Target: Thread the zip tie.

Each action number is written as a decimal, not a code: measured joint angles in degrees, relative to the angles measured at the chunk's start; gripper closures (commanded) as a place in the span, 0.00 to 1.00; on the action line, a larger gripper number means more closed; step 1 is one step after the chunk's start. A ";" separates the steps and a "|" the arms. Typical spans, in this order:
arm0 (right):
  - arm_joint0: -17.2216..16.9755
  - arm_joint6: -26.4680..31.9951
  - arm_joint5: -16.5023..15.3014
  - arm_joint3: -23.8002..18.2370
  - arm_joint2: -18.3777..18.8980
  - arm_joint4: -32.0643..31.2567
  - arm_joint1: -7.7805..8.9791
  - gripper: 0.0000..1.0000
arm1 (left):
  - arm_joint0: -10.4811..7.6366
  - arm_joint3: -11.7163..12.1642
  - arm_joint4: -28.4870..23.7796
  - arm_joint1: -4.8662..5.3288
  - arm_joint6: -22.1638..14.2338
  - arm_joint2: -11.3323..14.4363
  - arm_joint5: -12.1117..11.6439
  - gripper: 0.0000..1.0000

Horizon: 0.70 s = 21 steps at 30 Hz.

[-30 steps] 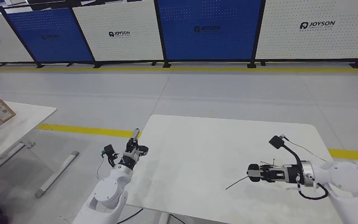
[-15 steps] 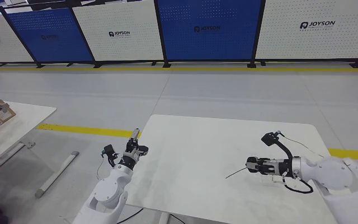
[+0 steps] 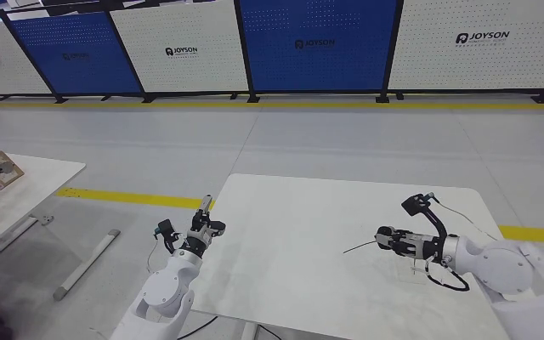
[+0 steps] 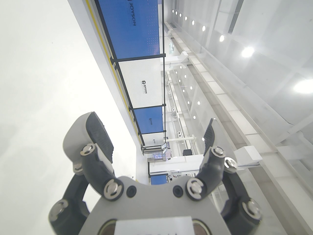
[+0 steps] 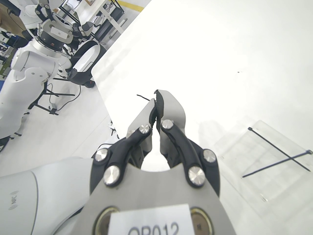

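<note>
The right gripper point(image 5: 156, 96) has its jaws pressed together on a thin black plastic zip tie point(image 5: 143, 97), pinching it near one end; most of the strap pokes out free beyond the fingertips, which I judge is deliberate, since a free end is what must be fed into the tie's own head; from above, the strap point(image 3: 359, 247) juts toward the middle of the flat white table point(image 3: 297, 255), raised off the surface rather than lying on it. Which end of the tie is clamped I cannot tell.

Just beside that wrist lies a shallow clear plastic tray point(image 5: 244, 152) holding two more black zip ties point(image 5: 292, 159), crossed over one another; likely the supply, kept close to the picking arm.

The left gripper point(image 4: 151, 123) has its jaws spread wide with nothing between the ribbed pads; it stands at the table's opposite edge point(image 3: 204, 206), pointing upward and well apart from the held tie; probably parked in readiness to take the other end. Threading itself looks not yet begun; the strap's thinness and springiness will make alignment fiddly.
</note>
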 measured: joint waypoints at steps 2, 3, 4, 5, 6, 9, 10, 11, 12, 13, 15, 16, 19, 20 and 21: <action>0.00 0.00 0.00 0.00 0.00 0.00 0.00 1.00 | 0.00 0.00 0.00 0.00 0.00 0.00 0.00 0.00; 0.00 0.00 0.00 0.00 0.00 0.00 0.00 1.00 | 0.00 0.00 0.00 0.00 0.00 0.00 0.00 0.00; 0.00 0.00 0.00 0.00 0.00 0.00 0.00 1.00 | 0.00 0.00 0.00 0.00 0.00 0.00 0.00 0.00; 0.00 0.00 0.00 0.00 0.00 0.00 0.00 1.00 | 0.00 0.00 0.00 0.00 0.00 0.00 0.00 0.00; 0.00 0.00 0.00 0.00 0.00 0.00 0.00 1.00 | 0.00 0.00 0.00 0.00 0.00 0.00 0.00 0.00; 0.00 0.00 0.00 0.00 0.00 0.00 0.00 1.00 | 0.00 0.00 0.00 0.00 0.00 0.00 0.00 0.00; 0.00 0.00 0.00 0.00 0.00 0.00 0.00 1.00 | 0.00 0.00 0.00 0.00 0.00 0.00 0.00 0.00; 0.00 0.00 0.00 0.00 0.00 0.00 0.00 1.00 | 0.00 0.00 0.00 0.00 0.00 0.00 0.00 0.00; 0.00 0.00 0.00 0.00 0.00 0.00 0.00 1.00 | 0.00 0.00 0.00 0.00 0.00 0.00 0.00 0.00; 0.00 0.00 0.00 0.00 0.00 0.00 0.00 1.00 | 0.00 0.00 0.00 0.00 0.00 0.00 0.00 0.00; 0.00 0.00 0.00 0.00 0.00 0.00 0.00 1.00 | 0.00 0.00 0.00 0.00 0.00 0.00 0.00 0.00; 0.00 0.00 0.00 0.00 0.00 0.00 0.00 1.00 | 0.00 0.00 0.00 0.00 0.00 0.00 0.00 0.00; -0.46 -1.12 0.06 -0.10 -0.09 -0.16 -0.07 1.00 | 0.00 0.00 0.00 0.00 0.00 0.00 0.00 0.00; -0.61 -2.04 0.03 -0.19 -0.17 -0.23 -0.14 1.00 | 0.00 0.00 0.00 0.00 0.00 0.00 0.00 0.00; -0.58 -2.60 0.02 -0.30 -0.24 -0.43 -0.18 1.00 | 0.00 0.00 0.00 0.00 0.00 0.00 0.00 0.00</action>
